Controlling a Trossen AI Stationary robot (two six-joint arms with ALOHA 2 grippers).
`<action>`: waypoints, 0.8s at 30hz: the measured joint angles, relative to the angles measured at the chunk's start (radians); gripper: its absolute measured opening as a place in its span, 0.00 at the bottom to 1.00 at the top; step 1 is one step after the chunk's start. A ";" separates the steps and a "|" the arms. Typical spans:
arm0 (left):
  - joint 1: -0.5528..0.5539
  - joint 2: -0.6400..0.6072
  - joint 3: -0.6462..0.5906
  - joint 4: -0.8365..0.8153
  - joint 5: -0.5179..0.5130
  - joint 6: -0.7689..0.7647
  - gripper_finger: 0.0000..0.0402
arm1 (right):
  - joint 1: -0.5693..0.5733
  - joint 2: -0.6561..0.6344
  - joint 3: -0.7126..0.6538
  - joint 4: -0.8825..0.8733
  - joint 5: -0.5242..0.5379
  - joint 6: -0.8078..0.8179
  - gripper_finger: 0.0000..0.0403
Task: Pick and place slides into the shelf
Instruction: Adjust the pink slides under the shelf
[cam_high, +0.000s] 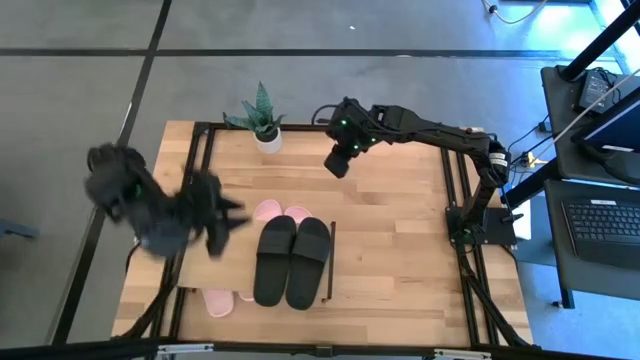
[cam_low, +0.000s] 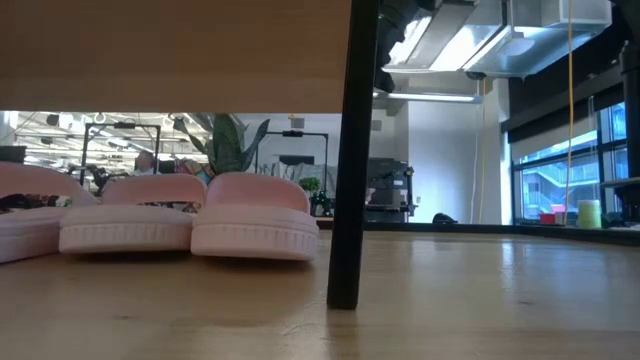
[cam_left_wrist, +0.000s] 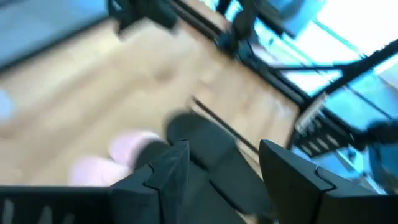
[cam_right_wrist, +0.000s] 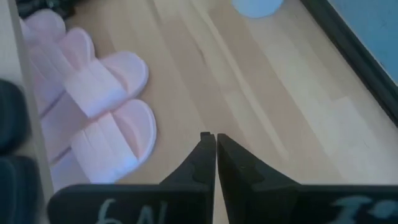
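The black pair of slides (cam_high: 291, 262) lies side by side on top of the shelf (cam_high: 322, 290), whose light-wood board blends with the tabletop (cam_high: 400, 240) and whose thin dark edge shows just right of the pair. The toes of one pink pair (cam_high: 281, 212) poke out from the far edge of the board, just beyond the black pair; in the right wrist view this pair (cam_right_wrist: 102, 118) lies on the table with more pink slides (cam_right_wrist: 43, 31) beside it under the board. Another pink slide (cam_high: 217, 301) shows at the near left, partly covered by the board. From table height three pink slides (cam_low: 160, 225) stand in a row under the board, left of the shelf's black metal leg (cam_low: 350, 150).

The left gripper (cam_high: 222, 222) hangs over the left part of the table, just left of the black pair and the pink toes, blurred in the overhead view. Its two fingers (cam_left_wrist: 168, 168) stand apart with nothing between them, and the black slides (cam_left_wrist: 205, 149) and pink toes (cam_left_wrist: 134, 144) appear beyond them.

The right gripper (cam_high: 338, 163) hovers over the far middle of the table, well apart from the slides and near a small potted plant (cam_high: 262, 120) in a white pot at the far edge. Its fingers (cam_right_wrist: 202, 158) are pressed together, empty, above bare wood
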 joint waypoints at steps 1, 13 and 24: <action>0.035 -0.029 0.000 -0.001 0.001 0.041 0.46 | 0.000 0.000 0.000 0.007 0.000 0.005 0.05; 0.550 -0.215 -0.176 0.001 0.242 0.460 0.46 | 0.018 0.000 0.000 0.022 0.001 0.105 0.05; 1.130 -0.254 -0.566 0.130 0.795 0.916 0.46 | 0.024 0.000 0.000 0.021 0.002 0.103 0.05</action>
